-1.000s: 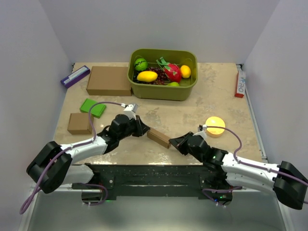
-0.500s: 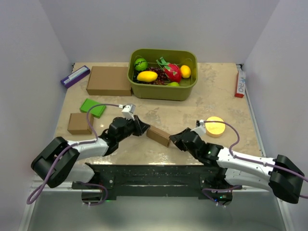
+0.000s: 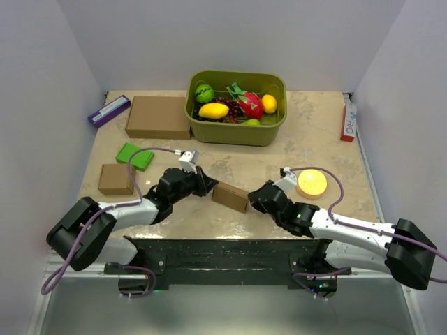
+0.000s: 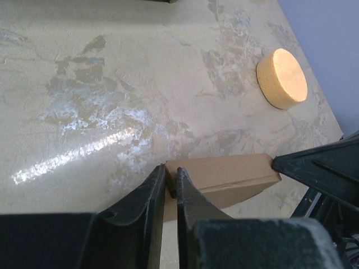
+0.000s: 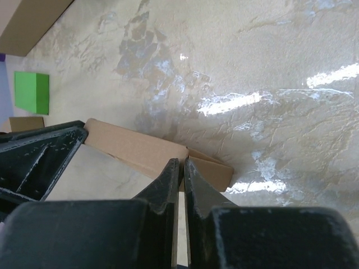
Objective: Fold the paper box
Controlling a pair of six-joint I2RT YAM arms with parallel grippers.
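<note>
Paper box (image 3: 231,197) lies on your desk (image 3: 328,139) near its front edge, between the two arms, with its long side running from upper left to lower right in the top view. It looks like a small, shallow, closed brown carton.

Your left tool (image 3: 208,187) is at the box's left end. In the left wrist view its fingers (image 4: 150,193) stand only a thin gap apart, with brown cardboard between them, so it is pinching that end of the box (image 4: 224,175).

Your right tool (image 3: 253,202) meets the opposite end. In the right wrist view its fingers (image 5: 166,180) are pressed almost together, leaving just a slit. Their tips sit at the near edge of the box (image 5: 134,148), beside a flap that sticks out at that end. You cannot tell from either view whether cardboard is caught in the slit.

A round yellow disc (image 3: 311,182) lies just beyond the right arm, apart from the box. To your left sit a small brown carton (image 3: 115,179) and a green block (image 3: 135,155). At the back are a larger flat brown carton (image 3: 158,116), a purple packet (image 3: 109,110) and an olive bin (image 3: 237,135) of toy fruit. A red and white packet (image 3: 347,120) lies along the right wall.
</note>
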